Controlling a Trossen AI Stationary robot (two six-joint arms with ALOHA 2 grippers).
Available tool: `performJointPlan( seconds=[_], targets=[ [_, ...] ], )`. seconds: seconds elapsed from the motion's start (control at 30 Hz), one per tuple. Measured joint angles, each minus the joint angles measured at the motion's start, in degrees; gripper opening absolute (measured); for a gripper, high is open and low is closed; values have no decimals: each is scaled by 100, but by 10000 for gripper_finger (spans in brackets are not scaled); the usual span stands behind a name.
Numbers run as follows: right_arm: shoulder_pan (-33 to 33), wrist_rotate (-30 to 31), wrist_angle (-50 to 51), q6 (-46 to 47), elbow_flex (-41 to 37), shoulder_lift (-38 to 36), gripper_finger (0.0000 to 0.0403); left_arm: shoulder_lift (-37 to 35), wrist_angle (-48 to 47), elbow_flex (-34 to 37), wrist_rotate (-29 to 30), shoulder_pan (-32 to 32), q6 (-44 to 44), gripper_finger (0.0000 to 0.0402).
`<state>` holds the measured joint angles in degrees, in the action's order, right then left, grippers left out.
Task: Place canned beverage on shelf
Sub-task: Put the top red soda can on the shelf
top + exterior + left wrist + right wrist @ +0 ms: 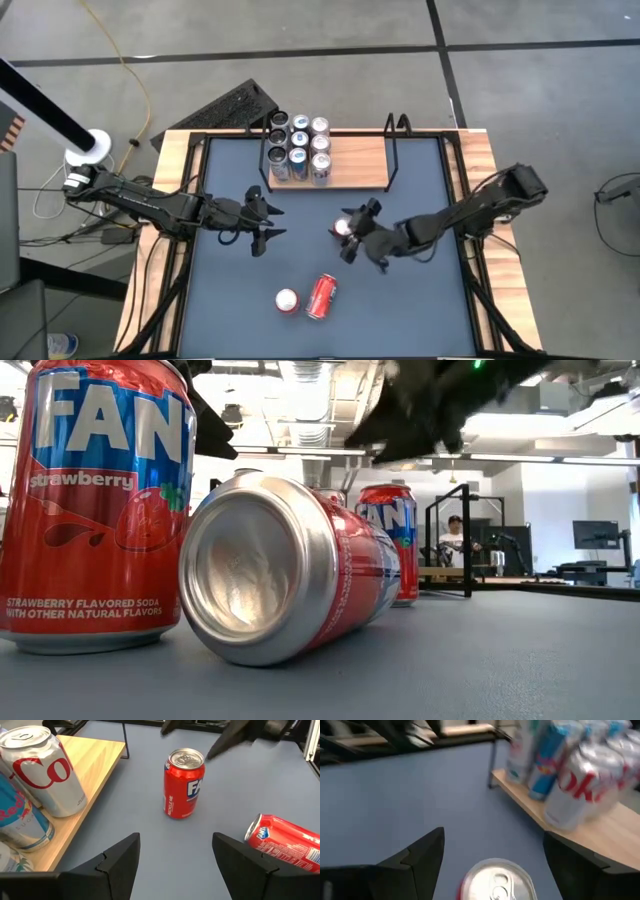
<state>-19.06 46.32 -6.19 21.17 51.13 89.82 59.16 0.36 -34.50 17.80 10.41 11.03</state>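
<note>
- Shelf (352, 160) sits against the far edge of the table (420, 300), a light-wood board with thin black rod uprights at both ends.
- Cans (298, 148), 9 of them in a tight block, stand on the shelf's left end; its right part is bare wood.
- Red upright can (344, 227) stands near the middle of the table, in front of the shelf and apart from it.
- Right claw (356, 232) hovers right at this can with its fingers spread wide; in the right wrist view the can top (497, 879) shows between the 2 fingers, and I cannot tell whether they touch it.
- Left claw (270, 219) hangs over the table left of the middle, well clear of every can, empty; its fingers look apart in the left wrist view, and it stands part open.
- Second upright can (287, 300) stands near the front edge of the table.
- Tipped can (321, 296) lies on its side just beside that one.
</note>
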Motion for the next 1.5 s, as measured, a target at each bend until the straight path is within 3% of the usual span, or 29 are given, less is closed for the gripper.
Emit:
performJointPlan(
  seconds=[0.1, 0.2, 0.33, 0.47, 0.6, 1.0, 1.33, 1.5],
  targets=[
    [194, -600, 517, -179, 169, -523, 321, 0, 0, 0, -7, 1, 1, 238],
    [539, -1451, 2302, -175, 861, -756, 321, 0, -1, 0, -93, 0, 35, 238],
    [990, -2493, 4643, -280, 2442, -499, 320, 0, -28, 0, -108, 0, 130, 238],
    [1135, -2779, 6073, -648, 3748, 128, 321, 0, -133, -1, -115, 0, 187, 238],
    [1021, -2851, 6562, -881, 4289, 645, 321, 0, -254, -2, -178, 4, 208, 238],
    [588, -2867, 6635, -868, 4336, 1456, 320, 0, -254, -2, -208, 4, 199, 238],
    [555, -2625, 6596, -1121, 4336, 1406, 320, 0, -236, -2, 407, 4, 337, 238],
    [690, -3026, 6662, -1169, 4336, 1437, 321, 0, -236, -2, 681, 4, 457, 238]
  ],
)
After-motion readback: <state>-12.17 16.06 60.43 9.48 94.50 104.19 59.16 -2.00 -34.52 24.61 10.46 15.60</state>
